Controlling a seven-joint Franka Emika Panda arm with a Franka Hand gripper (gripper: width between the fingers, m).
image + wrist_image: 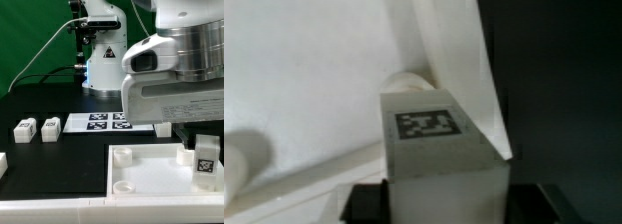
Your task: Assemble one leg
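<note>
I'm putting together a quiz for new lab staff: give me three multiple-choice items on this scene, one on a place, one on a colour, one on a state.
1. Where is the leg?
A. At the tray's corner on the exterior view's right
B. On the marker board
C. Off the table

2. The table top is:
A. White
B. Black
C. Green

3. The hand is:
A. Open and empty
B. Shut on the leg
C. Out of view

Answers:
1. A, the tagged leg stands at that corner.
2. B, the bare surface is black.
3. B, the wrist view shows the leg between the dark fingers.
</note>
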